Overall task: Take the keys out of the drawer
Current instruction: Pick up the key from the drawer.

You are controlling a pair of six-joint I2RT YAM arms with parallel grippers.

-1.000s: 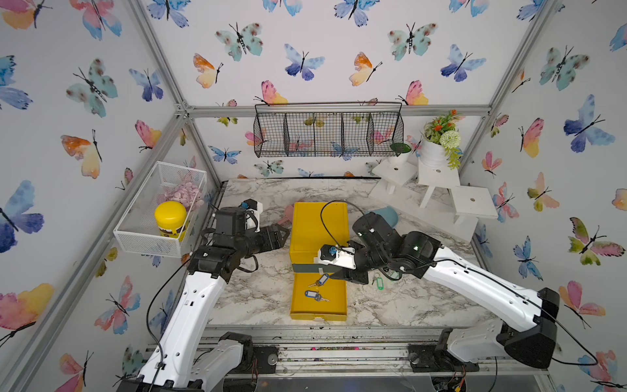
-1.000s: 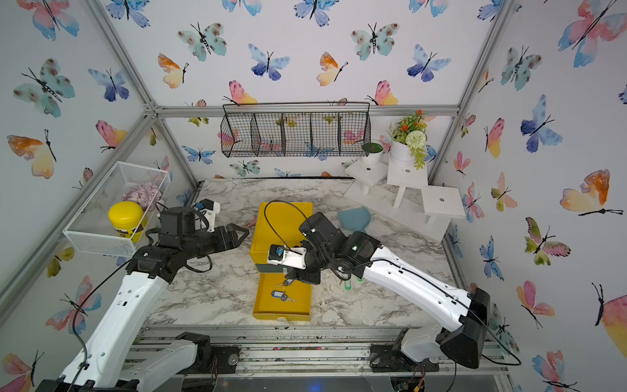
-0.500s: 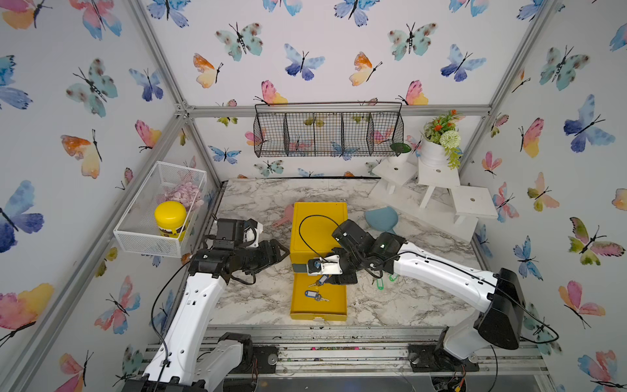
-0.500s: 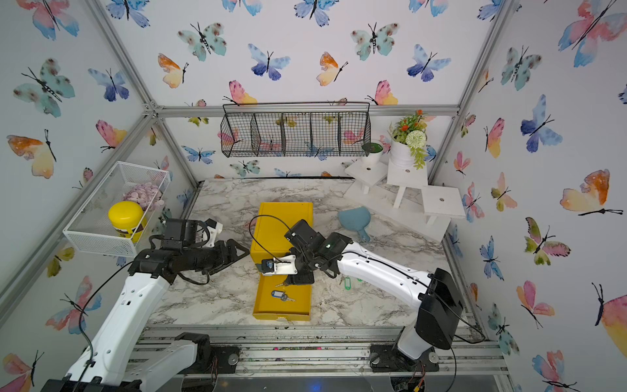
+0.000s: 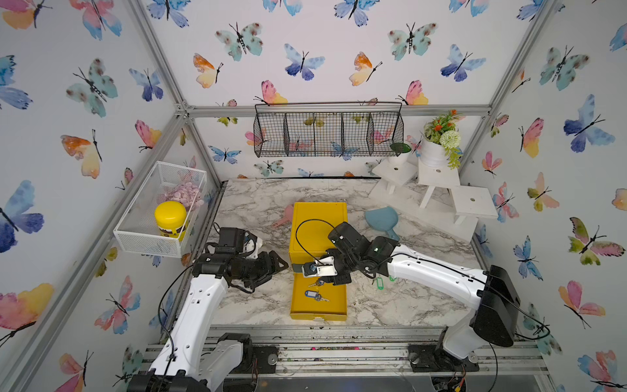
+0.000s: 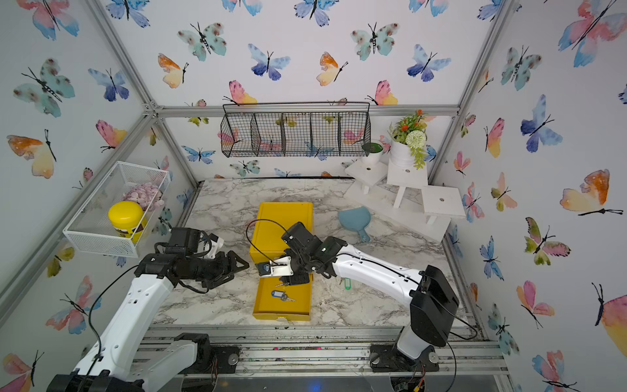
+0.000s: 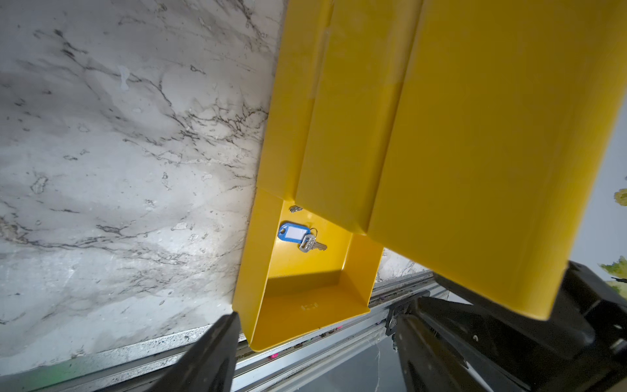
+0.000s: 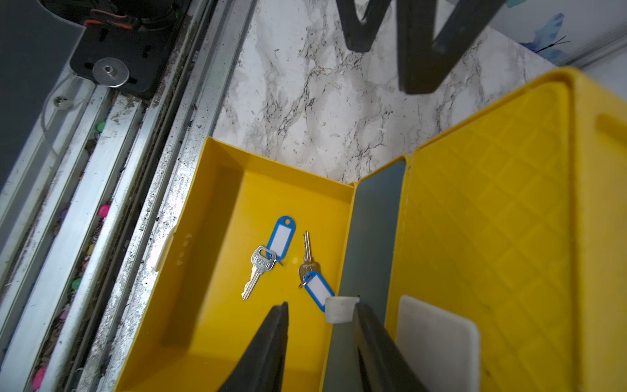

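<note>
Onlooker: Keys with blue tags, two of them, lie in the open drawer [image 8: 217, 190]. The right gripper [image 8: 314, 307] hangs over it, fingers partly spread, nothing between them.

Friend: Which one is it going for?

Onlooker: I think the near blue-tagged key [image 8: 317, 288]; its tag lies just before the fingertips, close to the white pad [image 8: 341, 309]. The next move, in my opinion, is to go down a little and close both fingers on the tag, without scraping the drawer floor. The far blue-tagged key [image 8: 263, 263] lies beyond it, apart.

Friend: And the others?

Onlooker: Two green-tagged keys lie already on the marble table [image 5: 390, 305], behind the gripper beside its arm. The left gripper [image 5: 278, 264] stands spread wide and empty at the other side of the yellow cabinet [image 5: 319, 210].

Friend: Anything to read?

Onlooker: The tag windows are blank. The far key's head has stamped letters, but I cannot read them.
</note>
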